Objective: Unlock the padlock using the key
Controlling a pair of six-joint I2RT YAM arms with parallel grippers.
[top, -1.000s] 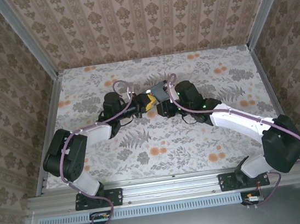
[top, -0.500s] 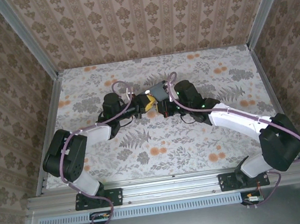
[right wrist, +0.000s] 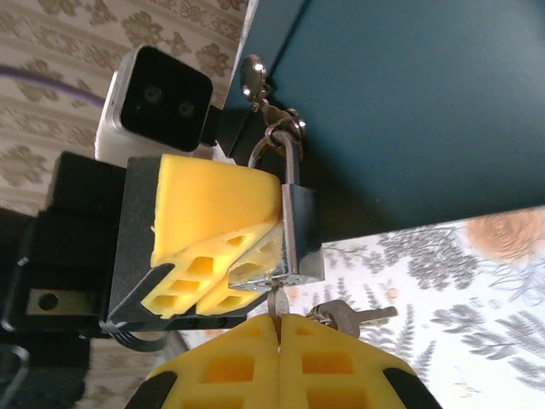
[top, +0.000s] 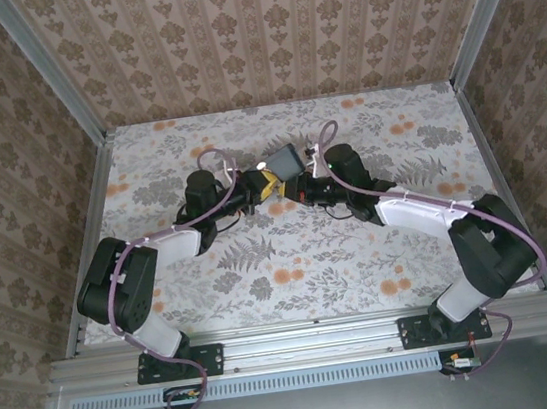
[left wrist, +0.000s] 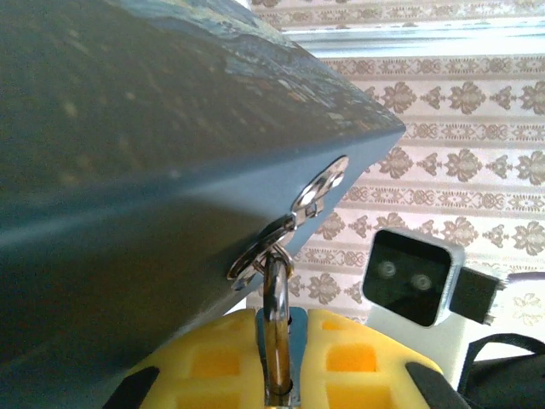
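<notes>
The left gripper [left wrist: 281, 341] clamps the small metal padlock [right wrist: 300, 230] hanging off the dark blue tin [right wrist: 409, 111]; the right gripper [right wrist: 277, 341] pinches the thin grey key [right wrist: 274, 300] in its keyhole — I'd turn slowly, keeping it square.

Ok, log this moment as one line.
left claw: shut on padlock | right claw: shut on key, at keyhole | shackle: through hasp on tin

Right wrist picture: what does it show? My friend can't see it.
A small padlock hangs from a clasp on a dark blue tin. The left gripper pinches it with yellow pads, while the right gripper holds a key up to its underside.
</notes>
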